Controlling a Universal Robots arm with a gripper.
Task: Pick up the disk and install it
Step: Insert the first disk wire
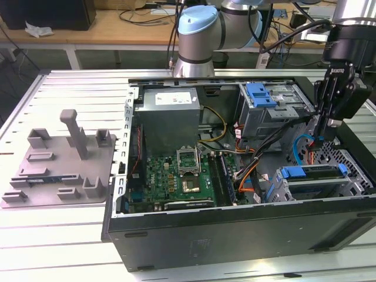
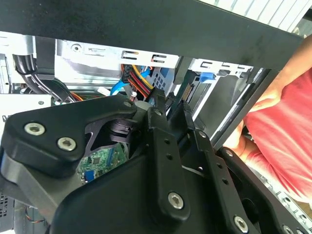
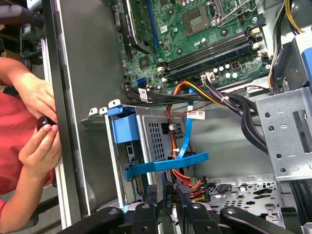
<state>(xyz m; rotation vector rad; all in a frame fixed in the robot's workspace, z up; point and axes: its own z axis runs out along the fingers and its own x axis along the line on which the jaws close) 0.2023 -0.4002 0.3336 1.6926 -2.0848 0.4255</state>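
Observation:
The disk [image 1: 314, 172], edged by blue plastic rails, lies flat in the lower metal drive cage [image 1: 352, 187] at the front corner of the open computer case, on the exterior view's right. My black gripper [image 1: 322, 140] hangs just above and behind that cage, pointing down among the cables. In the first wrist view the gripper [image 3: 168, 195] sits close to a red-and-black cable plug [image 3: 191, 186] and a flat blue cable [image 3: 165, 164], beside the cage's blue rail [image 3: 122, 129]. In the second wrist view the gripper [image 2: 170, 109] points into the case towards the same cables.
The case wall [image 1: 235, 232] rises in front of the cage. Inside are the motherboard [image 1: 182, 173], a grey power supply [image 1: 170, 117], an upper bay with a blue bracket [image 1: 261, 94] and loose cables [image 1: 247, 176]. A grey fixture plate [image 1: 59, 158] lies left. A person's hands [image 3: 39, 126] are outside the case wall.

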